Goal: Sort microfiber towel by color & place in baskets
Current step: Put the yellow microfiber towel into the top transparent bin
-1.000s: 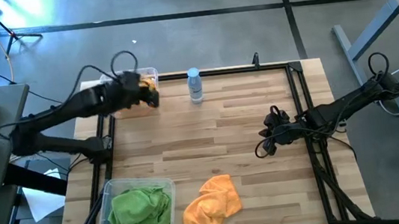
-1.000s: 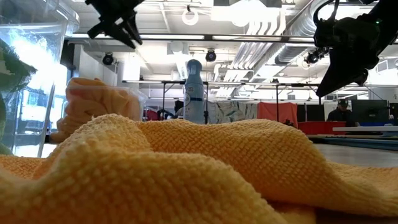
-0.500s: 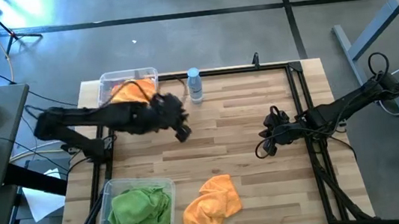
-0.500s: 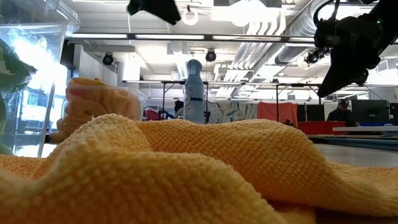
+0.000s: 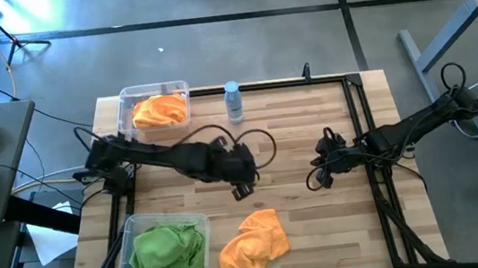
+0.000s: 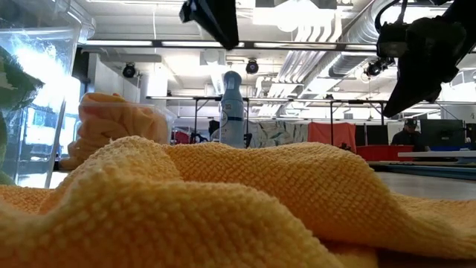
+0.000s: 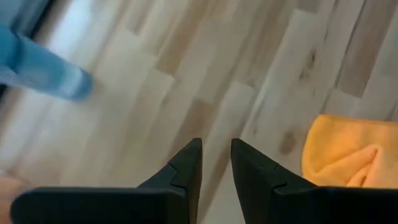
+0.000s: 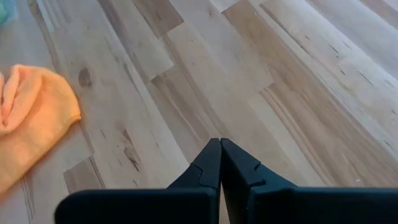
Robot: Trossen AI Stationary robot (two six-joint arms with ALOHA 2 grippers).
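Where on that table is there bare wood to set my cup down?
Free: between the water bottle and the right gripper. Crowded: the near edge, with the green-towel basket and orange towel; the left gripper hangs mid-table.

Bottle (image 7: 43,74) blurred (edge crops orange towel (image 7: 348,152)).

Even, bright light is thrown across the wooden table (image 5: 292,128) from above, with only soft shadows cast beneath the arms. In the low view, glare is given off by the ceiling lamps (image 6: 297,13), and the orange cloth (image 6: 223,208) up close is rendered slightly soft. The left wrist view is smeared by motion blur, the bottle (image 7: 43,71) reduced to a blue streak.
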